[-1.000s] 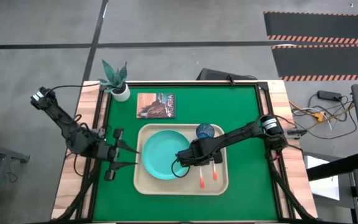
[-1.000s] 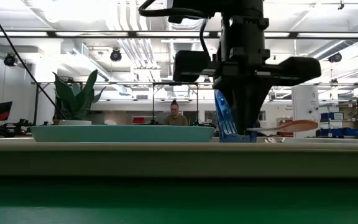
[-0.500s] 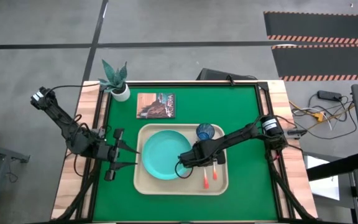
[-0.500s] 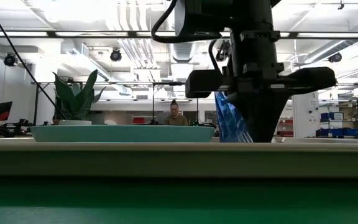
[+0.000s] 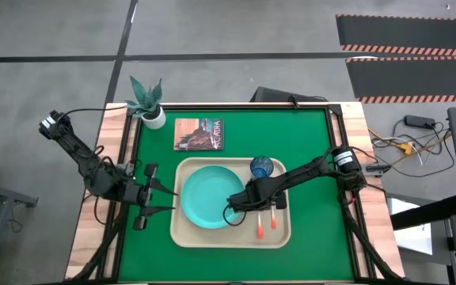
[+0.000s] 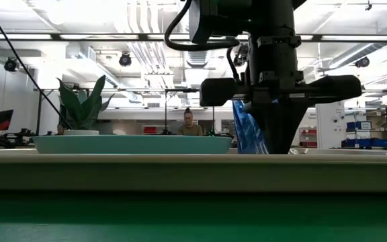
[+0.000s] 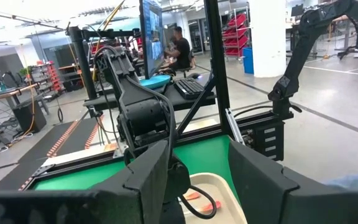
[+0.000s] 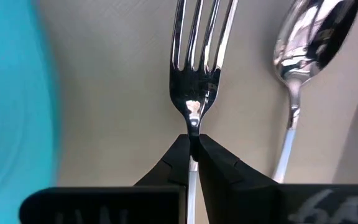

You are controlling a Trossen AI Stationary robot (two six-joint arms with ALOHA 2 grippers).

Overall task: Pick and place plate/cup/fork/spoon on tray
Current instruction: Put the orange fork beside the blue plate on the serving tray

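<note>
Right end effector (image 8: 192,144) has come down, still pinching the fork (image 8: 194,74) flat on the tray (image 5: 187,234), beside the spoon (image 8: 303,56); only letting go remains.

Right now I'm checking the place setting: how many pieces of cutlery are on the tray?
2: the fork, pinched at its neck by the right gripper, and the spoon beside it, both on the tray.

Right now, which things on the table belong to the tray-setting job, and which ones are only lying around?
Belong to the job:
tray
plate, on the tray
cup, on the tray
fork, on the tray, its neck between the fingers of the right gripper
spoon, on the tray beside the fork

Only lying around:
potted plant at the table corner
picture card on the green mat
</note>
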